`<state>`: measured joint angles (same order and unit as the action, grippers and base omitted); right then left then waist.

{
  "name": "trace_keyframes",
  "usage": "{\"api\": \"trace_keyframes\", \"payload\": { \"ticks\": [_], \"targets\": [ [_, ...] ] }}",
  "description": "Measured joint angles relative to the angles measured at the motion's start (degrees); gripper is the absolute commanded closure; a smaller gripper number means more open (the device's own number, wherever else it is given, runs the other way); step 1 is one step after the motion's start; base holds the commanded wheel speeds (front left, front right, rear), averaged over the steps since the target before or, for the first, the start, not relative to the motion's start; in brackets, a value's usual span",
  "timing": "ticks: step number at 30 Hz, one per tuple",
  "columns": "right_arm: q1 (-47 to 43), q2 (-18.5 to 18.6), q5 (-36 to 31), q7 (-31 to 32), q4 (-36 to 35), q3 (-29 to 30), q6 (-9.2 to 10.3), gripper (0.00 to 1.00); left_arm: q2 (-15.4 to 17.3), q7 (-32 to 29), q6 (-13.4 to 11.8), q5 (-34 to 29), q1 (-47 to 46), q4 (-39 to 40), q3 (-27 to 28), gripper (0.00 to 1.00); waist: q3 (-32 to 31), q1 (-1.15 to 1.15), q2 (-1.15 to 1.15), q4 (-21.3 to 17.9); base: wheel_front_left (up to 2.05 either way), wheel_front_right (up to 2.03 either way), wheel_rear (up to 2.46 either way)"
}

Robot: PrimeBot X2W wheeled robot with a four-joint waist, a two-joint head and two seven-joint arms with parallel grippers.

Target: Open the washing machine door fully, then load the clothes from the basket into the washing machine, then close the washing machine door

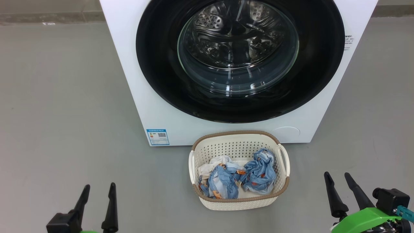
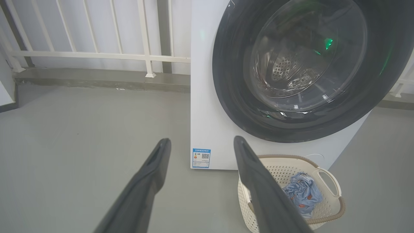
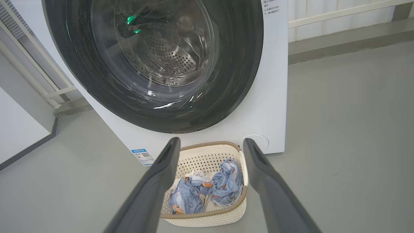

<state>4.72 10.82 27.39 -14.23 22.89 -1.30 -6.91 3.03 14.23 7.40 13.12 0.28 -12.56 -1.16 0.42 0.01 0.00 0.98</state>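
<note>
Head view: looking down on the washing machine [image 1: 155, 106] standing on the grey floor [image 1: 64, 113], and finding the washing machine door [image 1: 161, 64] apparently seated flush and shut; judging the opening step as not yet begun. Risking, from here, a slip of the long fingers on the glossy black ring, with no handle or hinge side readable in any view. Risking too a knock against the basket [image 1: 239, 202] while reaching for the door, given its place on the floor just before the machine's lower front edge, under the door. Risking wasted motion by going for the clothes [image 1: 258, 174] first. Holding both pairs of jaws spread wide and gripping nothing: left gripper [image 1: 100, 185] hovering at the lower left, right gripper [image 1: 336, 174] at the lower right. Finding the clothes crumpled inside the basket, blue over white, between the two grippers and farther forward, well apart from either. Finding the door beyond and above the basket, touching neither gripper. Aiming, in the right wrist view, almost straight at the basket; in the left wrist view, aiming left of it, toward the blue sticker [image 1: 157, 137] at the machine's lower left corner.
</note>
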Motion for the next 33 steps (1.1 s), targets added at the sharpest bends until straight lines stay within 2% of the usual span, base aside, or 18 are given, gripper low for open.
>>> {"api": "trace_keyframes", "payload": {
  "ticks": [20,33],
  "targets": [
    [-0.01,0.02,-0.68,-0.02,-0.04,0.48,-0.01,0.00,0.78,0.15,0.00,-1.63,-0.01,-0.78,-0.04,0.00,-0.27,0.00,0.00,-0.29,0.06,0.06,-0.12],
    [-0.02,-0.04,-0.68,-0.02,-0.44,0.51,-0.01,0.00,0.67,0.15,0.00,-1.83,0.07,-0.11,0.11,0.00,-0.03,0.00,0.00,-0.04,0.92,0.92,-1.83]
  ]
}}
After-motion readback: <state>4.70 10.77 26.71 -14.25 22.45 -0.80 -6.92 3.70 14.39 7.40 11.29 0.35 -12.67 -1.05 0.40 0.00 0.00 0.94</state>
